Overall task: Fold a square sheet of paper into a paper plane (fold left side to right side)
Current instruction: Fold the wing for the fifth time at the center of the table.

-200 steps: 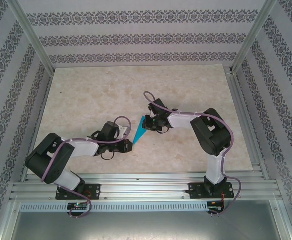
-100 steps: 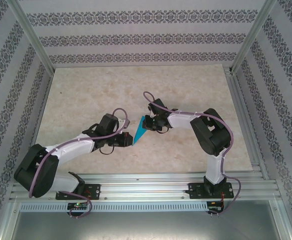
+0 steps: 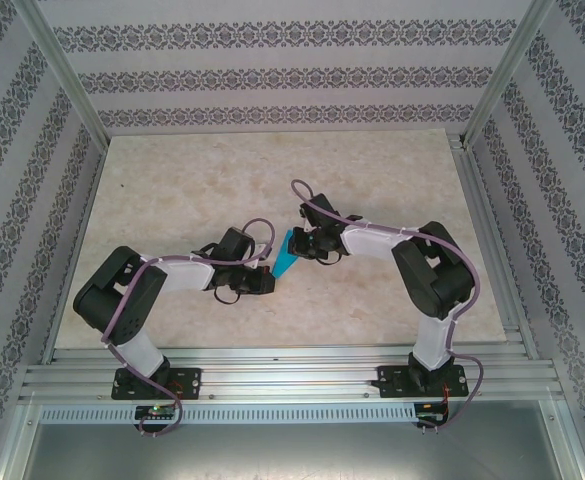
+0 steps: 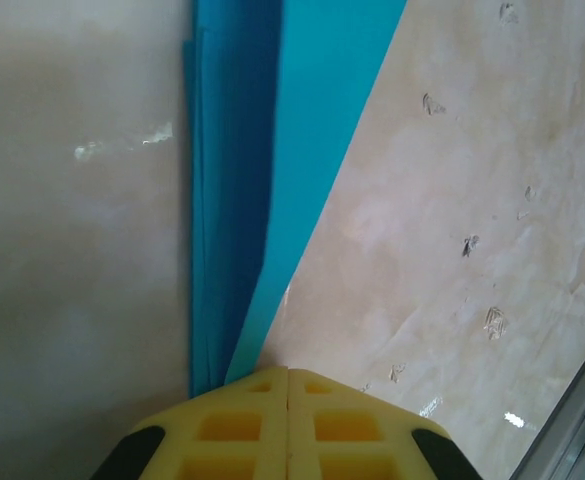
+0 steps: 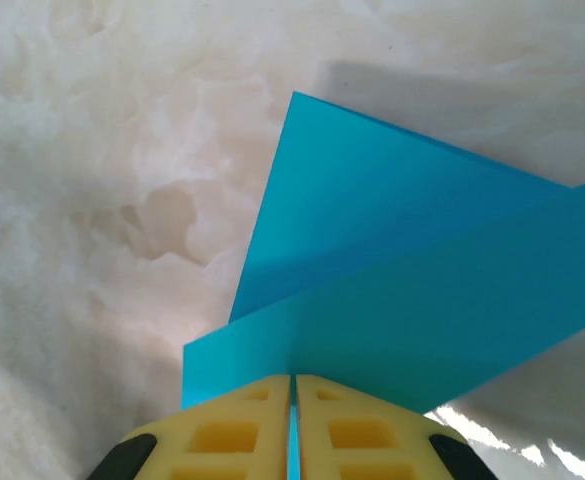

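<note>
Roughly mid-way across the pale marbled surface, the paper plane is lying as a narrow blue dart. Its point is aiming near-left and its wide end far-right.

The right pincer is sitting at the wide end. In the right wrist view, the right pincer is lifting slightly open above the paper: a thin strip of the blue below is showing through the gap between the two yellow fingers. A broad band of paper is spreading from them to the right, with a triangular layer behind it.

The left pincer is sitting at the pointed end, its arm reaching in from the left. In the left wrist view, the left pincer is pressing its fingers fully together, with only a bare seam between them. The dart's tip is ending right against one fingertip, just off the seam. Cannot tell whether the tip is tucking under that finger.

The two pincers are facing each other along the paper, near one another but apart.
</note>
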Controlling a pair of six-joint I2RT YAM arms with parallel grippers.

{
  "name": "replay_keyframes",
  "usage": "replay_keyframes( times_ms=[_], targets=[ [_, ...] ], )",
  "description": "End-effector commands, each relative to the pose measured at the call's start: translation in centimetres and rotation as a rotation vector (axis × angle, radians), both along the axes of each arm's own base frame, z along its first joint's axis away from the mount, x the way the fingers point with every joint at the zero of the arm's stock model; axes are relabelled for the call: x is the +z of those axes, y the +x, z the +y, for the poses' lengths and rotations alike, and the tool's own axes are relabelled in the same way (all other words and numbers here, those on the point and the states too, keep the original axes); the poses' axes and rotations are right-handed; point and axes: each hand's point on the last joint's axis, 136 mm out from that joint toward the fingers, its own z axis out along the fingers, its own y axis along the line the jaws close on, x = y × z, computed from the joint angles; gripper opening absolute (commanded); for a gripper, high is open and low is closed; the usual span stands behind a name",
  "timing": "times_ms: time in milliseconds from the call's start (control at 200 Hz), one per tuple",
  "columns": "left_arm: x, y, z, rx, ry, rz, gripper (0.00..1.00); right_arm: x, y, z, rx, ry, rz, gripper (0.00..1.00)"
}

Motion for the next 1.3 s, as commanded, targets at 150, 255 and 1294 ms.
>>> replay_keyframes(
  times_ms=[150,255,1294],
  targets=[
    [-2.6,-1.0,1.2,-0.012,0.083,-0.004,0.07,0.1,-1.7,2.2,0.020,0.047,-0.005,0.10],
    [-2.9,-1.0,1.4,-0.010,0.091,-0.002,0.07,-1.1,-1.4,2.1,0.014,0.020,0.009,0.10],
    [-4.4,-2.7,2.4,-0.027,0.122,0.033,0.06,-3.9,7.2,-12.6,-0.184,-0.259,-0.028,0.11]
  ],
)
